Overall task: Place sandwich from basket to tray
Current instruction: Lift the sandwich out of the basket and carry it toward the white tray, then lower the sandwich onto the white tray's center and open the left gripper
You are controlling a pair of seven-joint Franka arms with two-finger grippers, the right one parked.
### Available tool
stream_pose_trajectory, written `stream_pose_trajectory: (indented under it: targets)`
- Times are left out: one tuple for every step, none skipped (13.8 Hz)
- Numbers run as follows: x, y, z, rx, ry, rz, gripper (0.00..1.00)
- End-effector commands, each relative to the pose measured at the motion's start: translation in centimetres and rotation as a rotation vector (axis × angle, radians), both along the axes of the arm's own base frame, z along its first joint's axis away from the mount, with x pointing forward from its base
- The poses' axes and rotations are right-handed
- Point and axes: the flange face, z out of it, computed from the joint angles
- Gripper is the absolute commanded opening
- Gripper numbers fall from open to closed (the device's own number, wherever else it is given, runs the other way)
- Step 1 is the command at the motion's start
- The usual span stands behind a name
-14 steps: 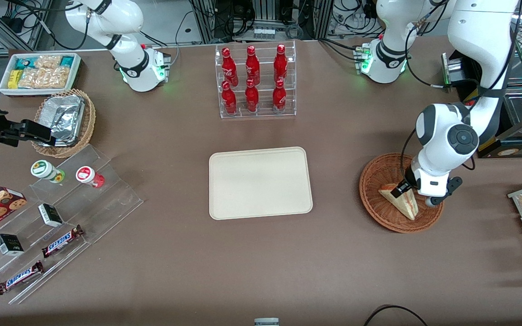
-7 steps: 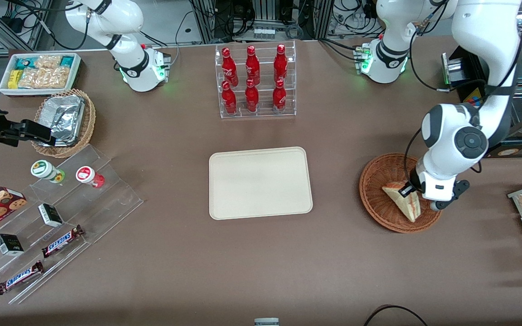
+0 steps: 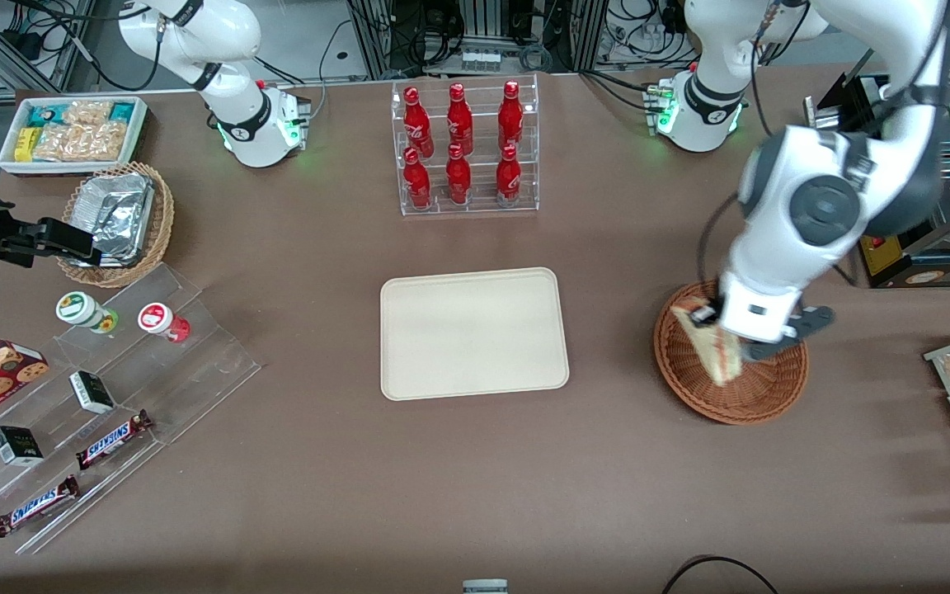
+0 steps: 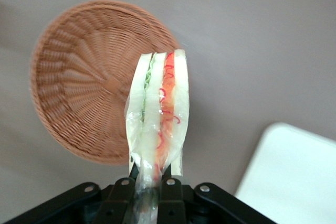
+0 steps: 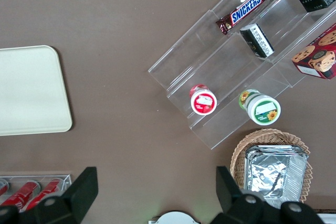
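So the pick-up looks done: the gripper (image 3: 710, 323) pinches the sandwich (image 3: 712, 346) by one end (filling edge showing), lifted above the basket (image 3: 731, 400), apparently clear of the weave. What remains is the carry to the tray (image 3: 473, 333), bare toward the table's middle, and the set-down.

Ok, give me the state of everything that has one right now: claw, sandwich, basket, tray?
Claw: shut on the sandwich, above the basket.
Sandwich: gripped, lifted clear of the basket, wrapper intact.
Basket: holds nothing, on the table.
Tray: bare, flat on the table, nothing placed yet.
Bottles: six, upright in their rack, capped.
Foil container: sitting in the tan basket.
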Motion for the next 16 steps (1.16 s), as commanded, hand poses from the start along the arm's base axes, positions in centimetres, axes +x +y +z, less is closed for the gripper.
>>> stream_pose_trajectory:
  targets:
    - [-2.1, -8.0, 0.0, 0.015, 0.007, -0.118, 0.0]
    - [-3.5, -11.3, -0.7, 0.009, 0.009, -0.172, 0.0]
    - [-4.3, -14.3, -1.2, 0.001, 0.009, -0.212, 0.0]
    - [-4.6, -17.1, -2.1, -0.008, 0.01, -0.234, 0.0]
    - [-4.9, -20.1, -3.5, -0.009, 0.014, -0.238, 0.0]
    - [-5.4, -22.7, -5.0, -0.008, 0.022, -0.25, 0.0]
    - [-5.8, -25.3, -6.6, -0.015, 0.022, -0.268, 0.0]
    - [-6.0, -27.3, -8.1, -0.027, 0.012, -0.275, 0.0]
    - [-6.1, -28.4, -9.5, -0.038, 0.0, -0.28, 0.0]
    - [-6.6, -29.7, -10.7, -0.052, -0.016, -0.285, 0.0]
    - [-7.2, -30.8, -12.0, -0.063, -0.027, -0.297, 0.0]
    - [-7.5, -31.5, -13.1, -0.073, -0.037, -0.306, 0.0]
    - [-7.8, -32.1, -14.3, -0.081, -0.04, -0.312, 0.0]
    - [-8.3, -32.8, -15.0, -0.087, -0.043, -0.315, 0.0]
    - [-8.6, -33.2, -16.0, -0.089, -0.043, -0.301, 0.0]
    - [-8.7, -33.3, -16.6, -0.091, -0.044, -0.289, 0.0]
